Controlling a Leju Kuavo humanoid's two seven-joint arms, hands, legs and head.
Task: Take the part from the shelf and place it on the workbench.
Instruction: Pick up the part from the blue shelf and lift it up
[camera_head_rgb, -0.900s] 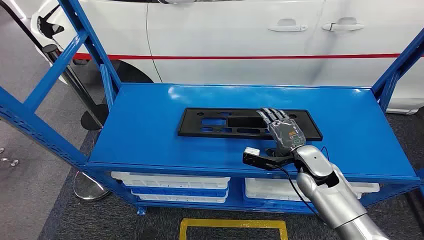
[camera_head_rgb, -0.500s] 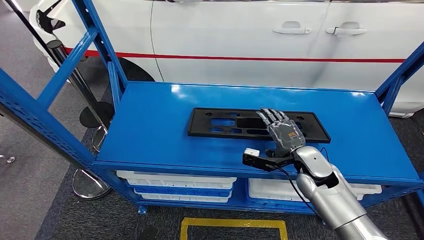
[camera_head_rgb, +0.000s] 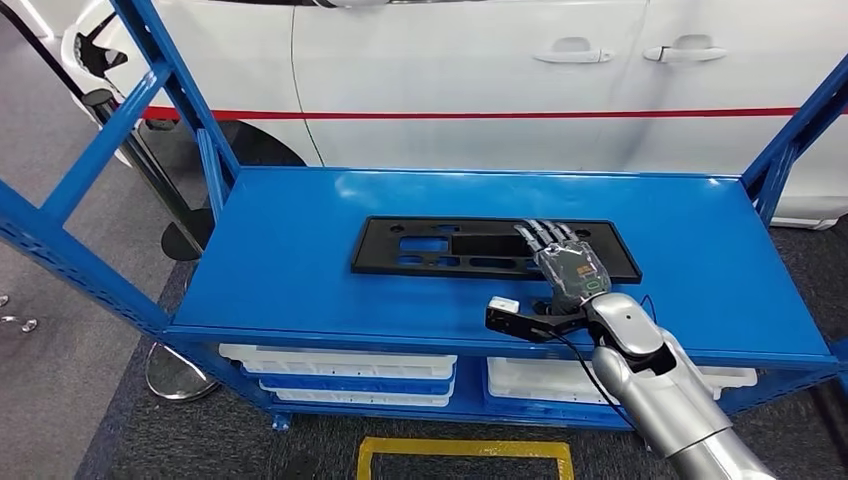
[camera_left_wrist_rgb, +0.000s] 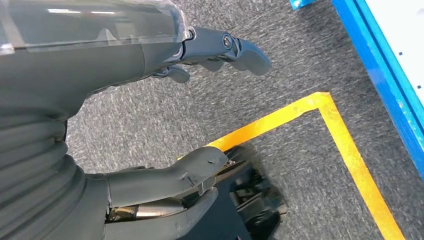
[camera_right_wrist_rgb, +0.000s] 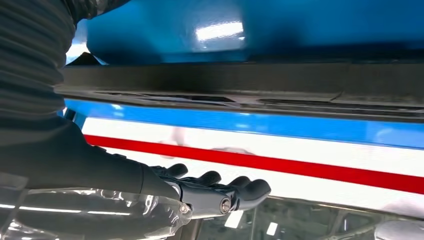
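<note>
While the head view is looking down on the blue shelf, the right hand is reaching flat over the near long edge of the black part, fingers stretched forward and lying across the part's right portion, with nothing clasped. Most of the part is extending away from the hand toward the robot's left, lying flat on the shelf top. Beyond the hand a white car with a red stripe is standing behind the shelf, and white trays are sitting on the lower level beneath it.

From the left wrist, the left hand is hanging over grey carpet, thumb and fingers spread apart and holding nothing; yellow floor tape is running just past its fingertips.

From the right wrist, the right hand is showing straight, parted fingers beside the dark edge of the part, whether touching it I cannot tell.
</note>
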